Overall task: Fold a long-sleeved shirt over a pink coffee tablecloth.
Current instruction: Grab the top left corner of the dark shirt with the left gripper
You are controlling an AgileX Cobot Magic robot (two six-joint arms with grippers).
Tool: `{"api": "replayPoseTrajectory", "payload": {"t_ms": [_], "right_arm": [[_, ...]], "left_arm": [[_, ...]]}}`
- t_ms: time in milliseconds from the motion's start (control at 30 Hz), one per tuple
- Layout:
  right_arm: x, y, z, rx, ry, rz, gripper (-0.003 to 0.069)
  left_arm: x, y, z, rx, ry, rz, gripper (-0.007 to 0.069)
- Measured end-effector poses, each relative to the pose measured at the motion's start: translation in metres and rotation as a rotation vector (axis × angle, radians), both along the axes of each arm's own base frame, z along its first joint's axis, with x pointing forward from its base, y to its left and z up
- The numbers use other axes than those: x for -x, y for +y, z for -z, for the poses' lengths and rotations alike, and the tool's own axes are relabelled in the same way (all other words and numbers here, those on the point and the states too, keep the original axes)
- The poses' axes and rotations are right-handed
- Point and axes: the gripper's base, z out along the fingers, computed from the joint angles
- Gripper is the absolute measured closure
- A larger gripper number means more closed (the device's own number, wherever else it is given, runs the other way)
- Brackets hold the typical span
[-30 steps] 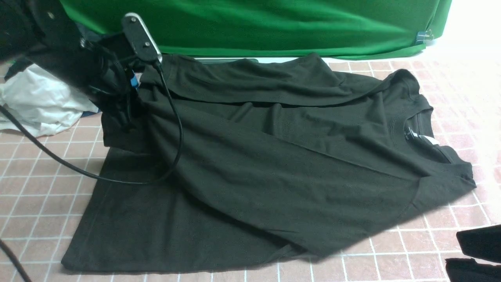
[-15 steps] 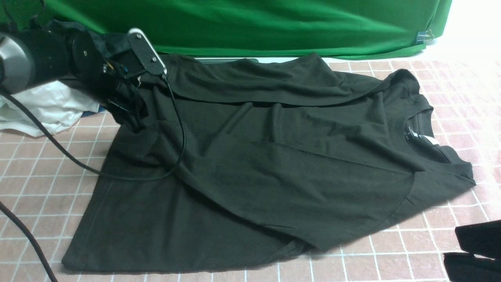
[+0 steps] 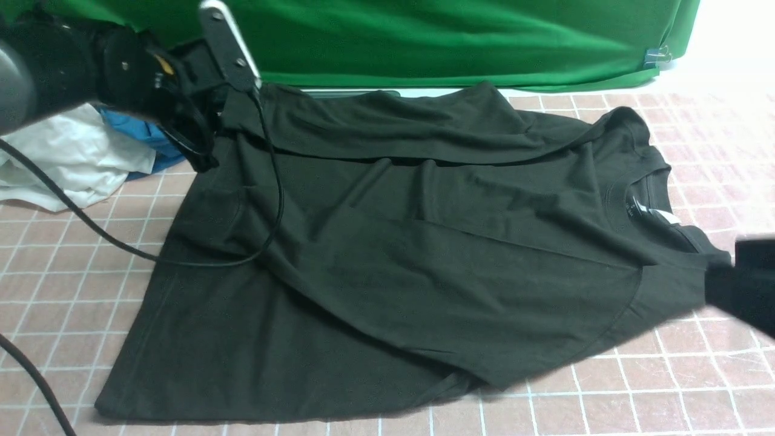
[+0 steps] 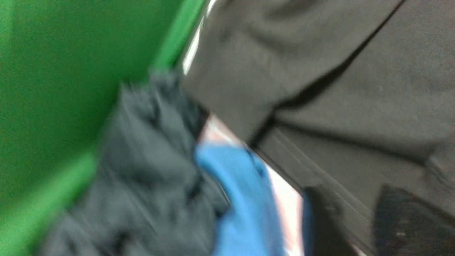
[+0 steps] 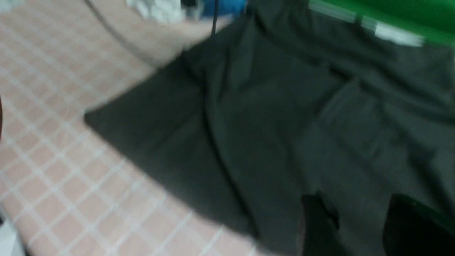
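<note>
The black long-sleeved shirt (image 3: 424, 254) lies spread on the pink coffee tablecloth (image 3: 60, 284), collar and white neck label (image 3: 657, 213) to the right, sleeves folded across the body. My left gripper (image 3: 203, 158) hovers over the shirt's far left corner. In the left wrist view its fingers (image 4: 320, 220) stand apart above the shirt's hem (image 4: 355, 199), and the left gripper (image 4: 359, 224) holds nothing. My right gripper (image 3: 742, 284) comes in blurred at the right edge, beside the near shoulder. The right wrist view shows the right gripper (image 5: 359, 227) open over the shirt (image 5: 284, 124).
A green backdrop (image 3: 424, 36) hangs along the far edge. White cloth (image 3: 66, 157), blue cloth (image 3: 142, 136) and a charcoal garment (image 4: 149, 170) are bunched at the far left. The left arm's black cable (image 3: 121, 248) trails over the shirt's left side.
My left gripper let go of the shirt's left corner and rose; that raised fabric dropped flat. The right gripper moved from the near right corner up to the shirt's shoulder.
</note>
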Motion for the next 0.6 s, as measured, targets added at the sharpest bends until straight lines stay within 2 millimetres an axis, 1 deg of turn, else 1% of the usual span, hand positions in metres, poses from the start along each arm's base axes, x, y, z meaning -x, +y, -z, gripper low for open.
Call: {"api": "replayPoseTrajectory", "payload": {"t_ms": [33, 67, 100, 167, 233, 267, 333, 367, 400, 467, 533, 600], "right_arm": [[-0.001, 0.001, -0.003, -0.013, -0.031, -0.001, 0.0397], [-0.002, 0.001, -0.004, -0.019, -0.046, -0.002, 0.0397], [-0.002, 0.001, -0.005, -0.023, -0.058, -0.003, 0.0397], [-0.002, 0.001, -0.005, -0.023, -0.064, -0.004, 0.0397], [-0.002, 0.001, -0.006, -0.024, -0.067, -0.004, 0.0397], [-0.002, 0.001, -0.006, -0.024, -0.068, -0.004, 0.0397], [-0.002, 0.001, -0.006, -0.023, -0.069, -0.004, 0.0397], [-0.002, 0.001, -0.006, -0.023, -0.070, -0.003, 0.0397], [-0.002, 0.001, -0.006, -0.023, -0.070, -0.004, 0.0397], [-0.002, 0.001, -0.006, -0.024, -0.070, -0.003, 0.0397], [-0.002, 0.001, -0.006, -0.027, -0.065, 0.001, 0.0397], [-0.002, 0.000, -0.005, -0.033, -0.050, 0.012, 0.0397]], "left_arm": [[-0.004, -0.005, 0.004, -0.042, -0.029, 0.056, 0.0557], [-0.007, -0.006, 0.006, -0.057, -0.050, 0.075, 0.0578], [-0.011, -0.007, 0.012, -0.075, -0.059, 0.096, 0.0590], [-0.016, -0.008, 0.023, -0.093, -0.070, 0.116, 0.0580], [-0.021, -0.009, 0.037, -0.108, -0.060, 0.133, 0.0541], [-0.022, -0.009, 0.040, -0.111, -0.057, 0.136, 0.0530], [-0.028, -0.010, 0.057, -0.127, -0.065, 0.155, 0.0442], [-0.031, -0.010, 0.064, -0.136, -0.082, 0.166, 0.0384], [-0.033, -0.011, 0.066, -0.139, -0.089, 0.170, 0.0361], [-0.036, -0.011, 0.074, -0.153, -0.111, 0.185, 0.0289], [-0.039, -0.012, 0.079, -0.172, -0.131, 0.204, 0.0241], [-0.040, -0.012, 0.087, -0.201, -0.131, 0.233, 0.0223]]}}
